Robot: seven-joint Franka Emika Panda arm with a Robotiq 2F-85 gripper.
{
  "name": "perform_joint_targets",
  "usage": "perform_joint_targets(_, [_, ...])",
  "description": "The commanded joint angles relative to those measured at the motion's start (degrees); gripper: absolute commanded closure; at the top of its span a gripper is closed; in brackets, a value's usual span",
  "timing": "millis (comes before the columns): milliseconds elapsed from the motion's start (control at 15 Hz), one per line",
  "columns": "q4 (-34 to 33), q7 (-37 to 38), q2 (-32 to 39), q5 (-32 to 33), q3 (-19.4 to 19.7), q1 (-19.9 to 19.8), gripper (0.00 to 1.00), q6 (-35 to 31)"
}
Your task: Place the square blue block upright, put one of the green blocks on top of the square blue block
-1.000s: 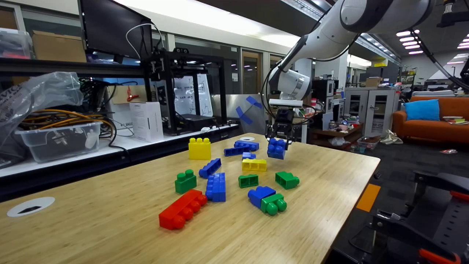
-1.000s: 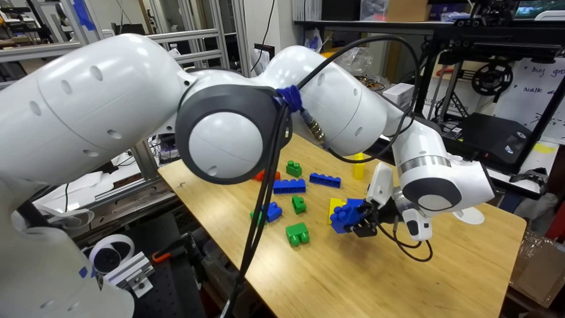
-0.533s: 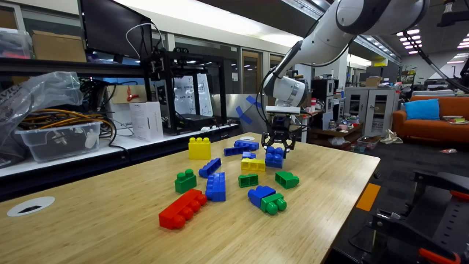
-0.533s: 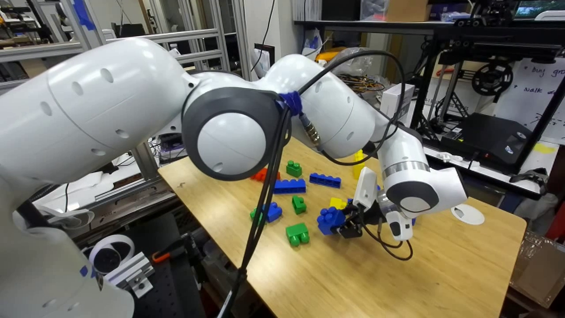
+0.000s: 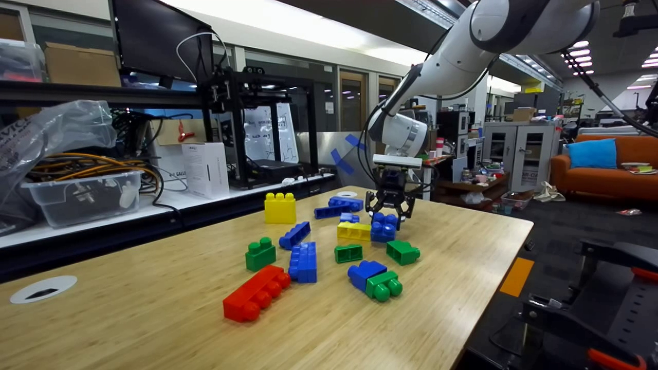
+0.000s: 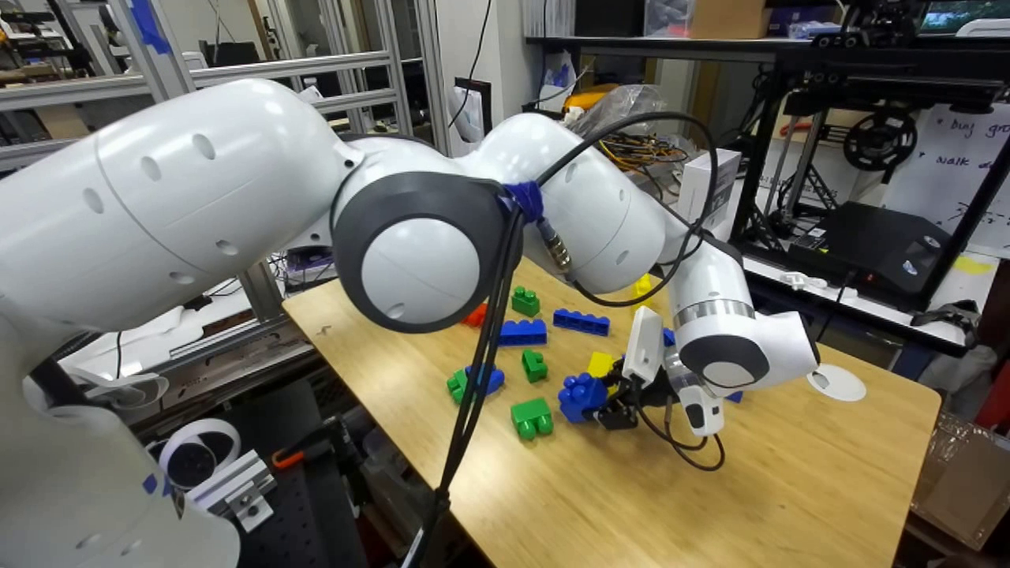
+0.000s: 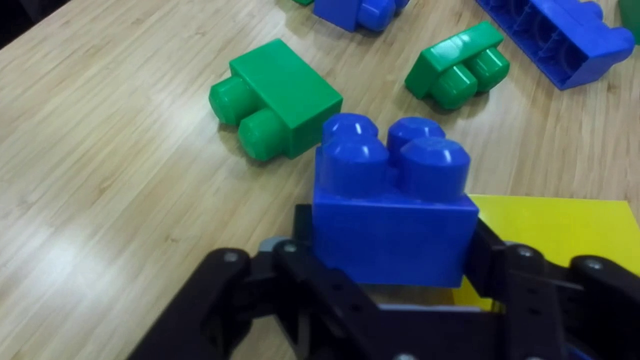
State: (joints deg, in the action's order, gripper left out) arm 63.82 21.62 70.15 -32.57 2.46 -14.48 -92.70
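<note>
Step in hand (judged): setting the square blue block upright; the green stacking has not begun. Claw is clamped on that block, a finger on each flank.

Wrist view, left to right:
- chunky green brick, on its side, near the held block;
- square blue block, studs tipped toward the chunky green brick rather than straight up;
- low green block, on its side, apart from the claw; probable candidate for the top;
- yellow brick, just beside the held block, contact unclear.

Next move calls for (judged): tilting the block back until its underside sits flat on the table, then letting go without a finger catching the yellow brick. Whether an edge already rests on the table cannot be told.

Against one second ago: yellow brick lies a touch farther left in an exterior view, possibly nudged. Square blue block hung higher then; now it is low and closer to the chunky green brick in both exterior views. Grip unchanged.
</note>
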Motion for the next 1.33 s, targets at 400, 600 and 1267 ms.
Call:
perform_joint_targets(400, [-2.55, -4.28, 2.45, -1.03, -2.90, -3.74, 0.55, 1.53])
perform_joint_targets(600, [-2.54, -4.05, 2.55, -0.63, -2.64, -3.77, 0.55, 1.68])
perform_joint_targets(1267, [-2.28, -2.97, 1.98, 0.79, -1.28, -3.43, 0.00, 1.96])
